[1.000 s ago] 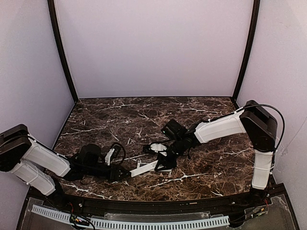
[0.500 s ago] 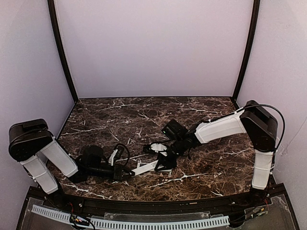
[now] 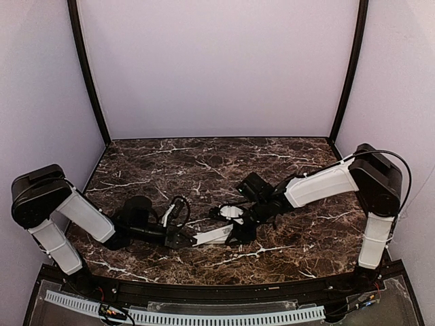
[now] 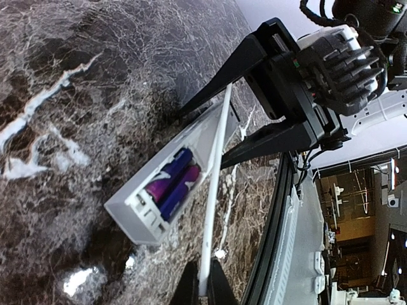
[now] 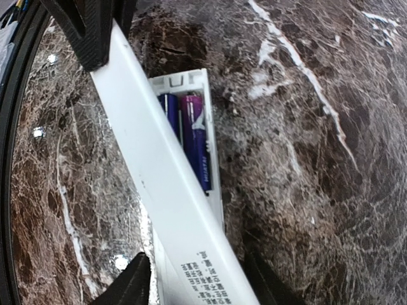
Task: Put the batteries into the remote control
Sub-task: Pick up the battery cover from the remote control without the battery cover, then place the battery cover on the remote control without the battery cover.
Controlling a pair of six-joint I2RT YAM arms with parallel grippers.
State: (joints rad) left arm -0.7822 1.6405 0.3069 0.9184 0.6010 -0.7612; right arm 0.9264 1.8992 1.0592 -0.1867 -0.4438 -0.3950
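Observation:
The remote control (image 3: 212,235) lies on the marble, back side up, with its compartment open. Both blue-purple batteries (image 4: 173,184) sit side by side inside it; they also show in the right wrist view (image 5: 191,136). My left gripper (image 4: 203,289) is shut on the thin white cover (image 4: 216,171), which is held edge-on, slanting along and over the compartment. In the right wrist view the cover (image 5: 159,171) crosses the remote (image 5: 213,165) diagonally and hides part of the batteries. My right gripper (image 5: 200,286) is open at the remote's other end. The left gripper (image 3: 181,238) and right gripper (image 3: 238,231) face each other.
The table's near black edge (image 3: 217,285) runs just in front of the remote. Purple walls enclose the marble top (image 3: 204,163) at the back and on both sides.
My left arm has reached right, bringing its gripper up to the remote's near end. The right arm and the remote have shifted slightly to the right.

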